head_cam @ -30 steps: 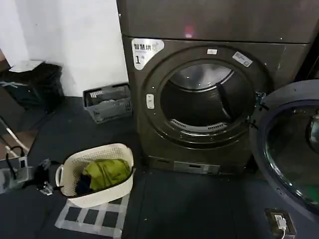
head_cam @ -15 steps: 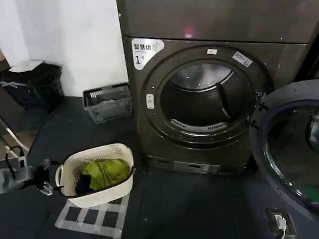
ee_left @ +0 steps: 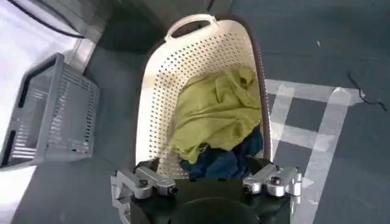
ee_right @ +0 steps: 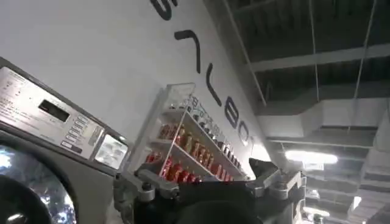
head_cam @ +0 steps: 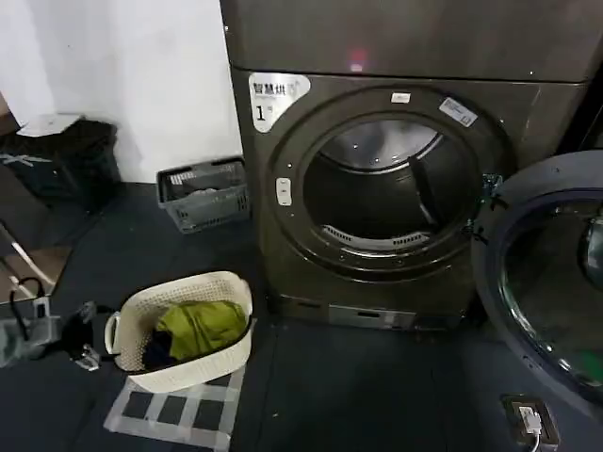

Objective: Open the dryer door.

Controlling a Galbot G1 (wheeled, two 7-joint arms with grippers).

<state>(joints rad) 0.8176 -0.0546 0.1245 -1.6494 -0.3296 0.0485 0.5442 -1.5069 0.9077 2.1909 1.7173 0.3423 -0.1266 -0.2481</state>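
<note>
Swinging wide to robot's right, dryer door, glass facing outward

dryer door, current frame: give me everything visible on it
The large round dryer door with its dark grey back is swung fully open, to the right of the drum opening. The side facing the head camera shows a dark grey ring around tinted glass that carries faint reflections. It hangs from a hinge at the opening's right rim. Its right part runs out of frame. Nothing touches it apart from the hinge.
</note>
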